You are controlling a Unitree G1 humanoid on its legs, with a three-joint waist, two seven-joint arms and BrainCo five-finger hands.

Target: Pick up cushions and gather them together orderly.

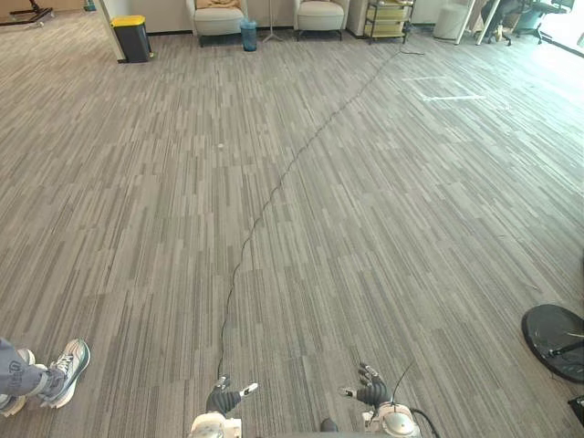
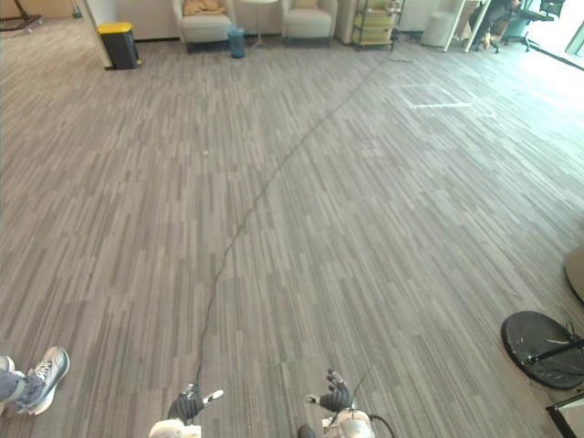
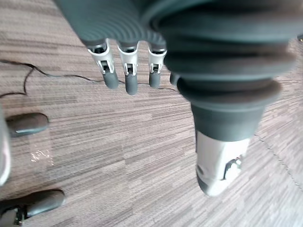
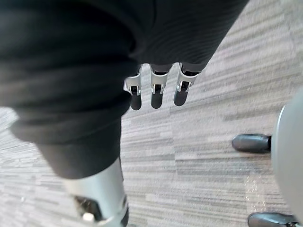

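On my left hand (image 1: 222, 400) the fingers (image 3: 127, 71) hang straight and loose, with nothing between them and the thumb. On my right hand (image 1: 371, 393) the fingers (image 4: 156, 94) look the same: relaxed, a little apart and gripping nothing, with bare floor (image 1: 383, 228) past them. In the head views both hands sit low at the bottom edge of the frame, a little apart from each other.

Outward from there is a long stretch of grey striped carpet. A person's shoe (image 1: 62, 370) rests at the lower left, and a black disc (image 1: 553, 339) lies at the lower right edge. The cushion (image 1: 217, 4) I can make out is a tan one on the seat of the left armchair (image 1: 219, 20) at the top of the frame, well apart from both hands. A second armchair (image 1: 320, 15) stands to its right, and I cannot tell whether it carries a cushion too. A bin (image 1: 133, 38) with a yellow lid stands at the upper left.

I judge this to be the step ahead of any pick: finding a cushion and closing on it. The next move calls for walking up the frame toward the armchairs and keeping off the shoe and the disc. After that, both hands need to come up with fingers spread wide enough to take the cushion from its two sides.
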